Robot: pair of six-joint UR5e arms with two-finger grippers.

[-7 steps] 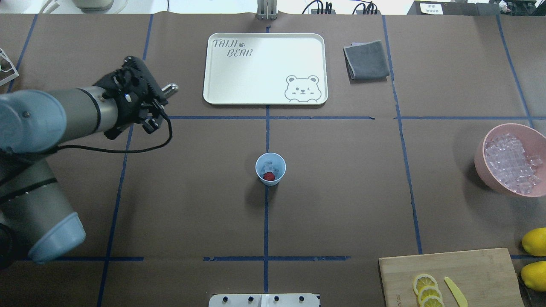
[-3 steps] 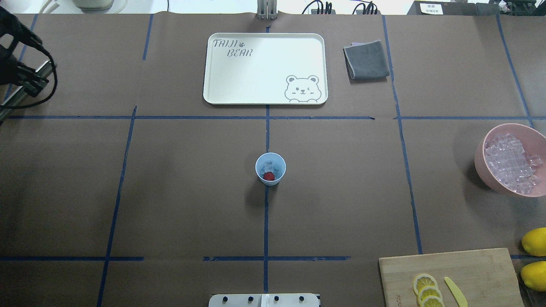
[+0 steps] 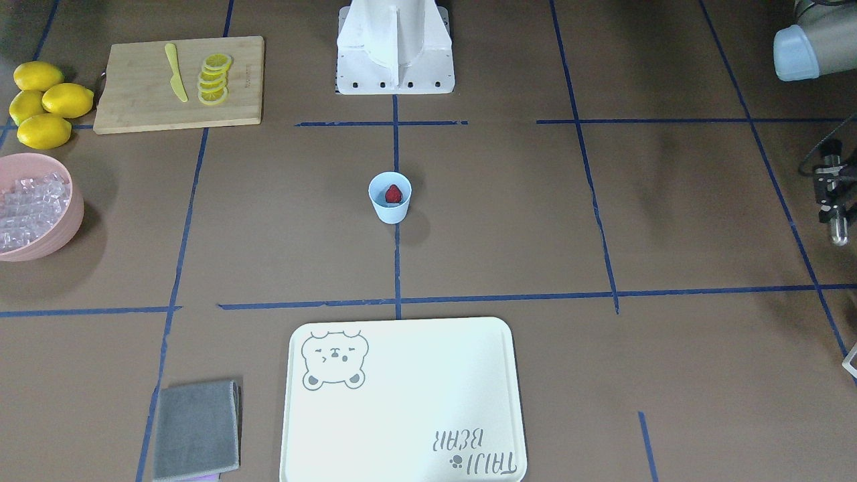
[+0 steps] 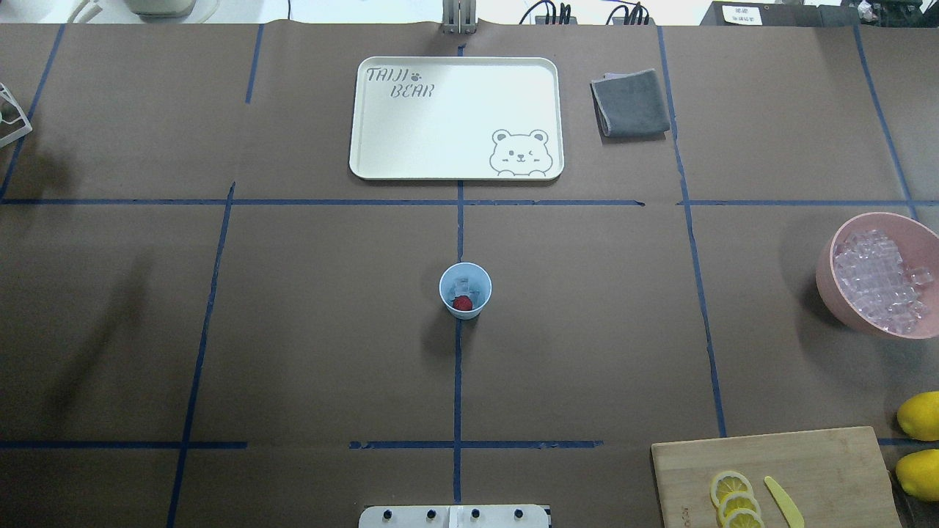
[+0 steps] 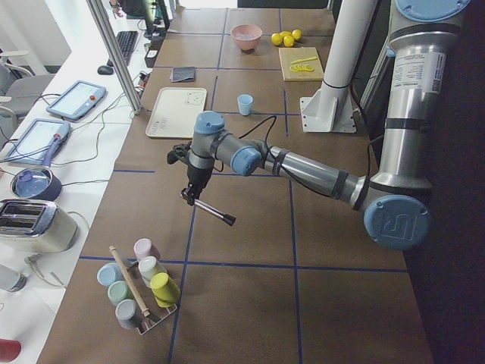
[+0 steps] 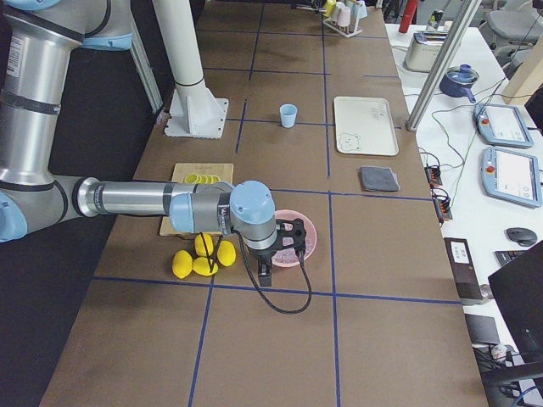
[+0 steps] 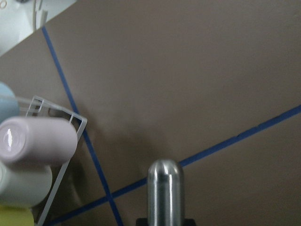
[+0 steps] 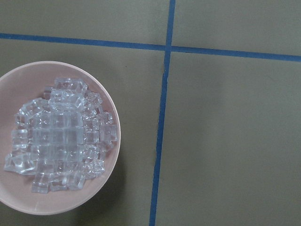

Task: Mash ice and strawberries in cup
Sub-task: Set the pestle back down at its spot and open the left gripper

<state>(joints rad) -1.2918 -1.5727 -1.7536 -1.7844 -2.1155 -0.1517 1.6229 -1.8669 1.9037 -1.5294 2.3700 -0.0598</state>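
Light blue cup point(image 4: 465, 290) at mid-surface, with strawberry point(image 4: 462, 303) and ice point(image 4: 463, 283) inside. Left end effector point(image 5: 189, 195), well left of it, is clamped on metal rod point(image 7: 164, 190). Right end effector point(image 6: 265, 271) hangs over pink bowl point(image 8: 61, 208); can't tell its finger state.

Red strawberry point(image 4: 462, 303) in a light blue cup point(image 4: 465, 290), on a brown table point(image 4: 323, 330) crossed by a blue tape grid point(image 4: 457, 367). The cream tray point(image 4: 455, 117) carries a grey bear outline point(image 4: 519, 152); bowl point(image 4: 825, 282) pink, lemons point(image 3: 67, 100) yellow, rod point(image 7: 164, 193) silver.

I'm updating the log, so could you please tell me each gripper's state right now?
Left gripper: shut on the metal muddler.
Right gripper: cannot tell.
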